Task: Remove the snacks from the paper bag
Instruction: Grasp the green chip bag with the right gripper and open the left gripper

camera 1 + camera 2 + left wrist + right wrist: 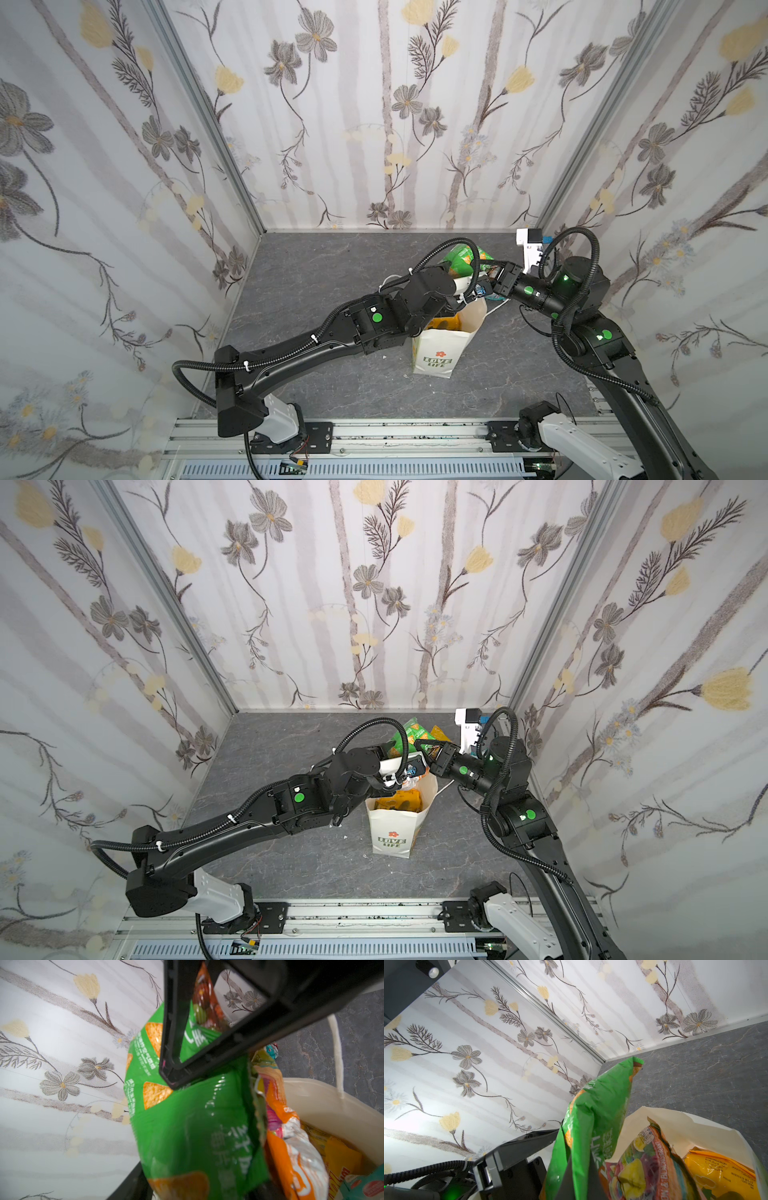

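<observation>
In both top views the bag (436, 357) (392, 837) stands upright on the grey table (311, 291), with its mouth right under the two grippers, which meet above it. The left gripper (412, 769) reaches over the mouth and the right gripper (424, 744) points toward it. The green packet (457, 255) (415, 731) rises just beyond their tips, above the far rim of the bag. A yellow packet (399, 802) lies inside the bag, below the left gripper. In the left wrist view the left gripper (197, 1180) has its fingers apart, with the green packet (187, 1126) between them; whether they touch it I cannot tell. Further along the packet, the right gripper (172, 1080) has its tips together and pinches the foil. Beside the green packet an orange packet (295, 1159) sticks out of the bag (332, 1101). In the right wrist view the right gripper (575, 1176) is clamped on the green packet (598, 1105), which stands out past its tips. Next to it a fruit packet (648, 1159) and the yellow packet (720, 1169) sit in the bag (675, 1124).
</observation>
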Robot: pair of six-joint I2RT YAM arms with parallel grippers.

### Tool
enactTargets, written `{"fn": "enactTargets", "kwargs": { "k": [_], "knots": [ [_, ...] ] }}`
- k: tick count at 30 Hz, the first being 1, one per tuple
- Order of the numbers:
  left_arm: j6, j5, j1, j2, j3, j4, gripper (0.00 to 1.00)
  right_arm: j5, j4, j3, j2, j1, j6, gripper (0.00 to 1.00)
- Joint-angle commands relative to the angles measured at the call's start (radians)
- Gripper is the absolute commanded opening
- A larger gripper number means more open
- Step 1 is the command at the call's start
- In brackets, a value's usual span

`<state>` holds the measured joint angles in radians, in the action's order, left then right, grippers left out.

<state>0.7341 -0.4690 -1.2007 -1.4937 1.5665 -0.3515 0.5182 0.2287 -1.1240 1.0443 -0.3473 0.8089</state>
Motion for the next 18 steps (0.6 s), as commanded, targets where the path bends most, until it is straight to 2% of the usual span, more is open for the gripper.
{"fn": "enactTargets", "kwargs": {
  "k": [1,9,10,12,13,14,18],
  "knots": [
    [-0.024,0.042,-0.003,0.020,-0.012,0.056,0.69,-0.074,-0.086,-0.038,0.015,0.005,-0.016,0.05],
    [-0.068,0.049,0.005,0.050,-0.054,0.062,0.74,-0.124,-0.089,-0.095,0.039,0.072,-0.019,0.04],
    [-0.075,0.054,0.007,0.054,-0.059,0.062,0.69,-0.129,-0.089,-0.094,0.036,0.085,-0.018,0.03],
    [-0.095,0.076,0.012,0.062,-0.062,0.047,0.47,-0.133,-0.089,-0.083,0.027,0.115,-0.017,0.04],
    [-0.105,0.089,0.014,0.065,-0.060,0.038,0.40,-0.135,-0.090,-0.075,0.022,0.130,-0.016,0.04],
    [-0.114,0.096,0.017,0.067,-0.060,0.032,0.36,-0.134,-0.088,-0.062,0.014,0.151,-0.014,0.04],
    [-0.141,0.098,0.026,0.071,-0.051,0.011,0.36,-0.151,-0.068,-0.001,-0.031,0.212,-0.019,0.04]
  ]
}}
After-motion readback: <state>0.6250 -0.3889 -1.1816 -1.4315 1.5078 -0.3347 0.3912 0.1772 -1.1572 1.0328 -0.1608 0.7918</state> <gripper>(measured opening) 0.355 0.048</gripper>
